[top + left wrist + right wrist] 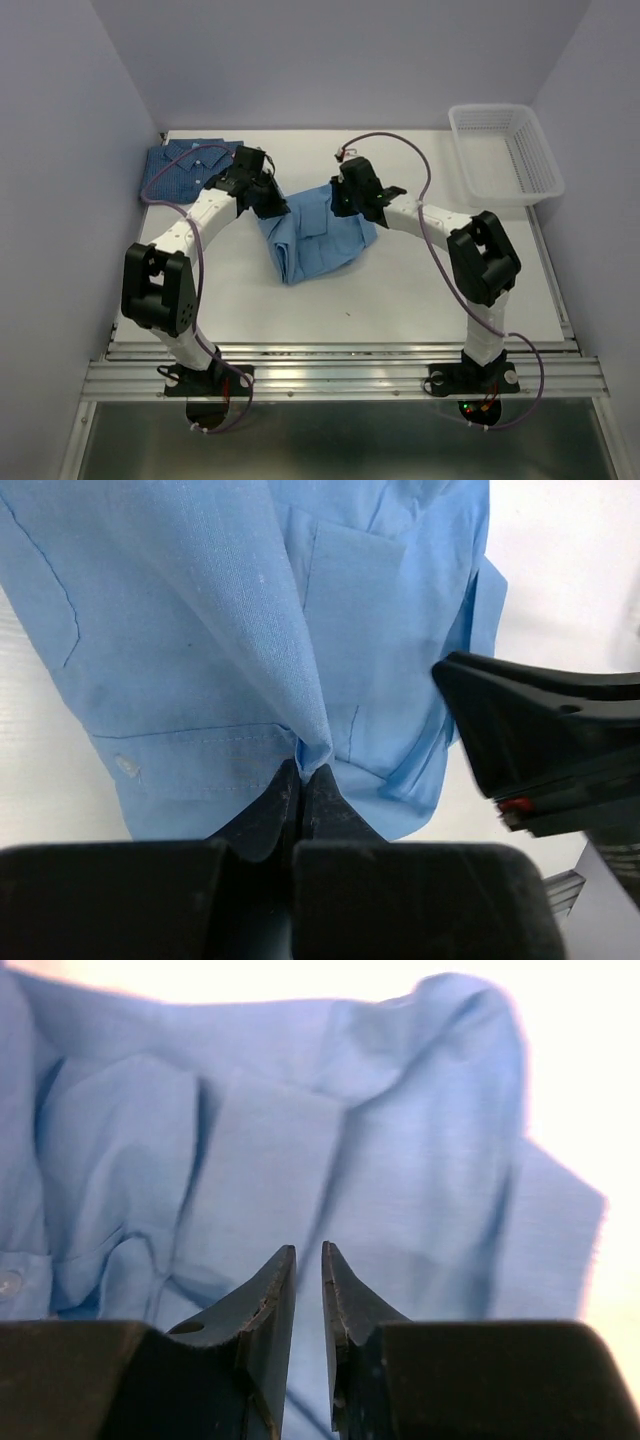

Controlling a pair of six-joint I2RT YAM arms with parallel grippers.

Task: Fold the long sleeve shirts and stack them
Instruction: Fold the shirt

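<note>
Left claw (302,770) clamped on a fold of the light blue shirt (322,240), bunched mid-table between both claws; right claw (308,1252) slightly apart, nothing pinched, at its right side; checked shirt (182,165) lies folded far-left, nearest the left arm (190,225)

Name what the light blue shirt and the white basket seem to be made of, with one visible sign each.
The light blue shirt: matte woven cloth, probably cotton; fine weave and stitched seams. The white basket: likely plastic; rigid mesh walls.
</note>
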